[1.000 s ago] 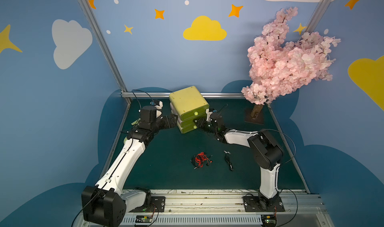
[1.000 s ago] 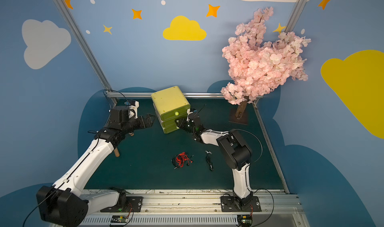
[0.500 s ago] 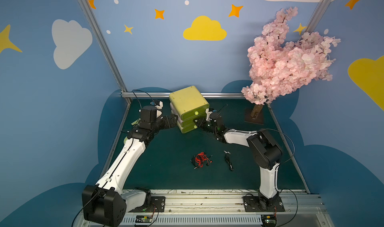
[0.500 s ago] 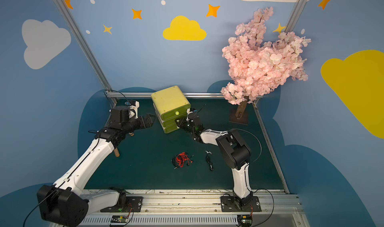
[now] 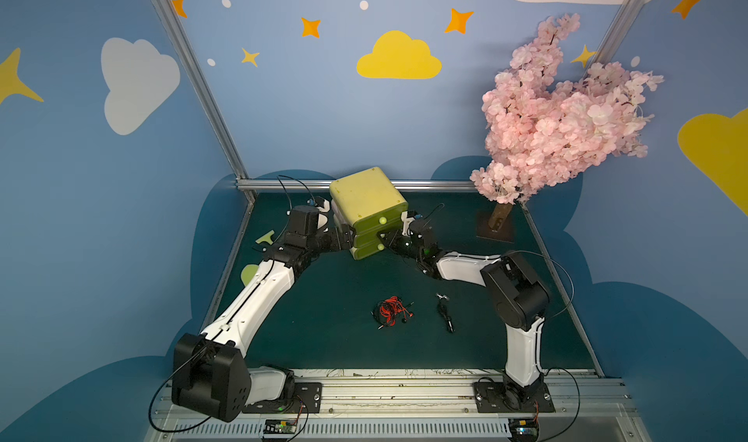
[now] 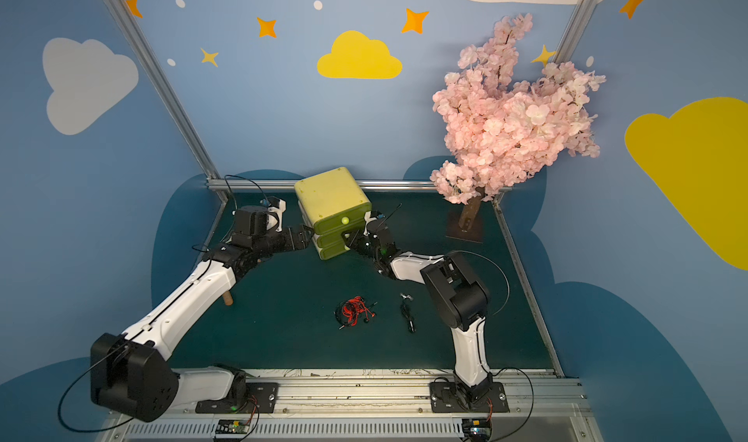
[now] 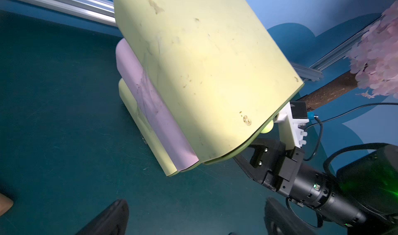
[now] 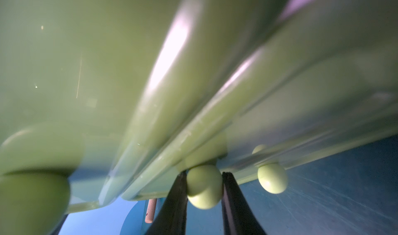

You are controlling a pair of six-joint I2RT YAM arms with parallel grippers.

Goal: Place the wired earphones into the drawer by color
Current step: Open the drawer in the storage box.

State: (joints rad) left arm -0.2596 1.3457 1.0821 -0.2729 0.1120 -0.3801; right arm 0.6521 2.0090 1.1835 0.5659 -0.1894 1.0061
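Pale green plastic fills my right wrist view, where the right gripper (image 8: 203, 193) has its two black fingers (image 8: 175, 203) closed against the round knob (image 8: 204, 185) of the middle drawer (image 5: 370, 238) of the little three-drawer cabinet (image 5: 366, 201) at the back of the dark green table (image 5: 324, 318). I judge the step in hand to be opening that drawer; what I need next is a straight pull outward, with the light cabinet kept from sliding along. My left gripper (image 7: 193, 218) waits just beside the cabinet's other side with its jaws spread wide and nothing in them. All three drawers look shut, so I cannot tell what lies inside. The red-and-black earphones (image 5: 390, 311) and the black earphones (image 5: 445, 313) lie apart on the table near the front, well clear of the cabinet; the white set I cannot find in any view.
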